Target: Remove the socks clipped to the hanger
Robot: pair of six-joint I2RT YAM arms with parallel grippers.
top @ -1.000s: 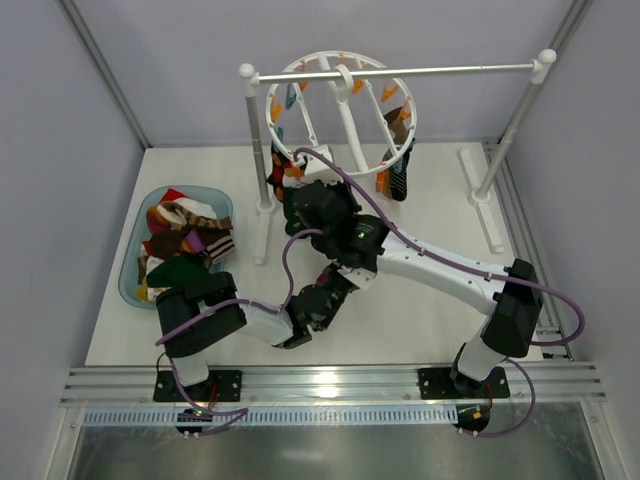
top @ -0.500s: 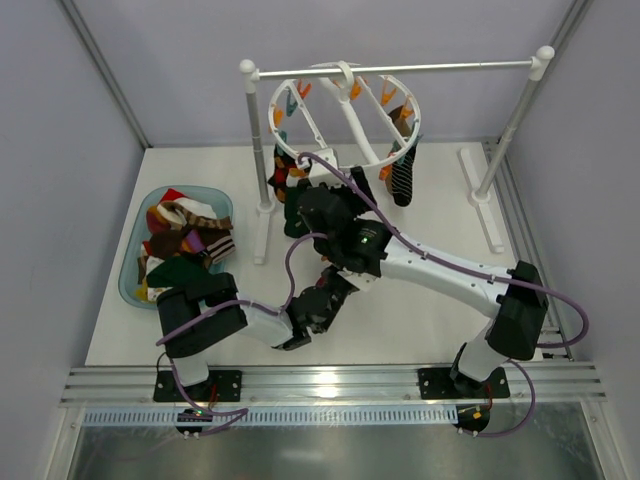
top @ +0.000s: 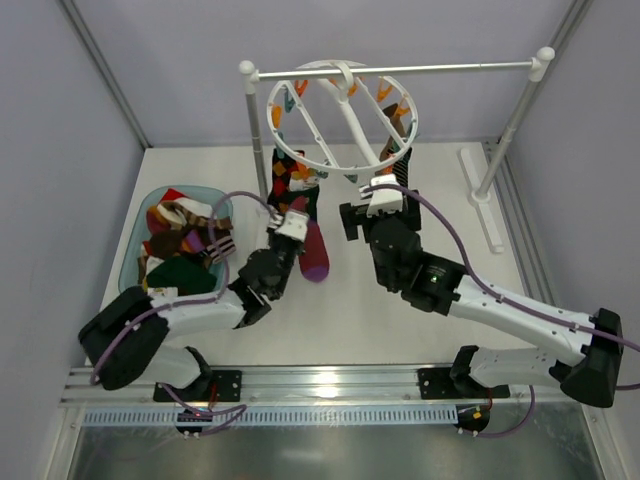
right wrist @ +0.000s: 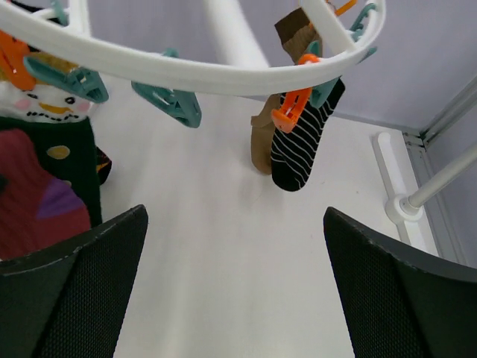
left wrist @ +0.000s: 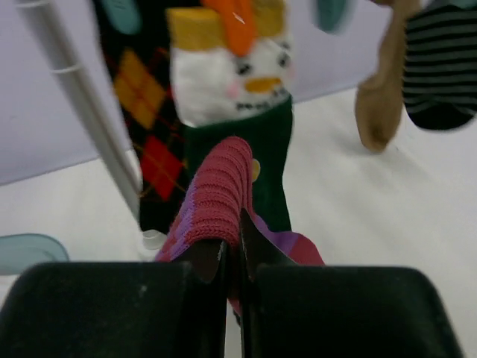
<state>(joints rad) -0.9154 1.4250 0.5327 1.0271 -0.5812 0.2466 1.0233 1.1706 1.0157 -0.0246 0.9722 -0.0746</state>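
Maroon sock (left wrist: 216,198) being pinched thinly in left gripper (left wrist: 232,250); slip being risked. Right gripper (right wrist: 235,268) being held wide, empty, below hanger (right wrist: 223,74); snag possible.

left gripper (left wrist: 232,252) pinching maroon sock (left wrist: 218,186), snowman sock (left wrist: 237,97) behind

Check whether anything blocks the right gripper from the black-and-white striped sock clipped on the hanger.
Nothing visible does. The open right gripper looks straight at the black-and-white striped sock; a brown sock hangs close beside it on the round white plastic hanger.
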